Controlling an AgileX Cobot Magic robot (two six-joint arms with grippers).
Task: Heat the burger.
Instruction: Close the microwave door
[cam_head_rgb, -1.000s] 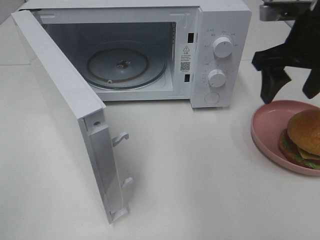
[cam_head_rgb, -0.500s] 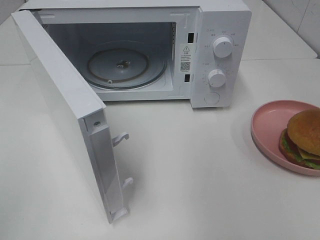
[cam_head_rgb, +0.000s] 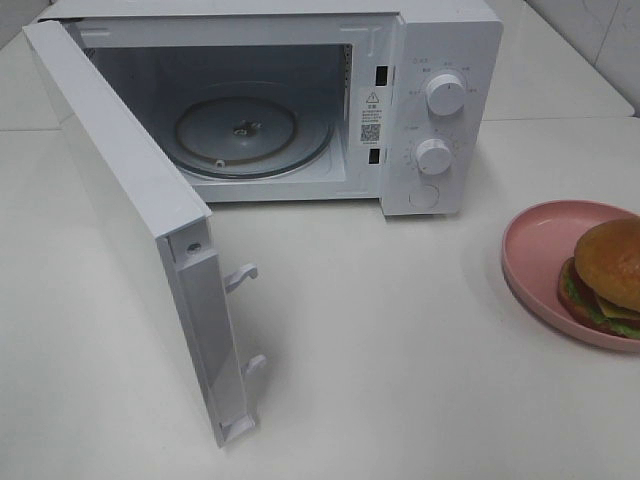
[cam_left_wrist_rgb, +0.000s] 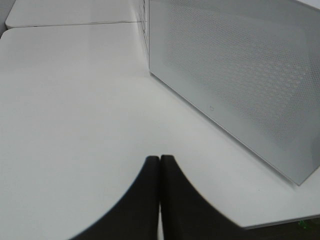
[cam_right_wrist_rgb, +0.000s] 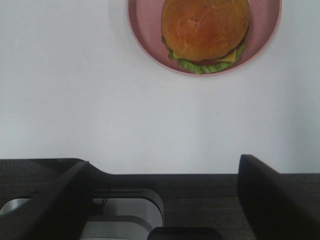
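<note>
**Right arm backs off, burger not in the oven yet**

Nearest the front edge of the bench, the microwave door (cam_head_rgb: 140, 250) hangs wide open. Burger (cam_head_rgb: 606, 278) sits on the pink plate (cam_head_rgb: 540, 250) at the right edge. A second ago the right gripper (cam_right_wrist_rgb: 160, 200) hovered above that plate; now it's pulled out of the overhead shot, jaws spread wide, empty, well apart from the burger. Left gripper (cam_left_wrist_rgb: 159, 200) is pinched closed. Farther back, the turntable (cam_head_rgb: 237, 128) is bare, so nothing is loaded yet.
</note>
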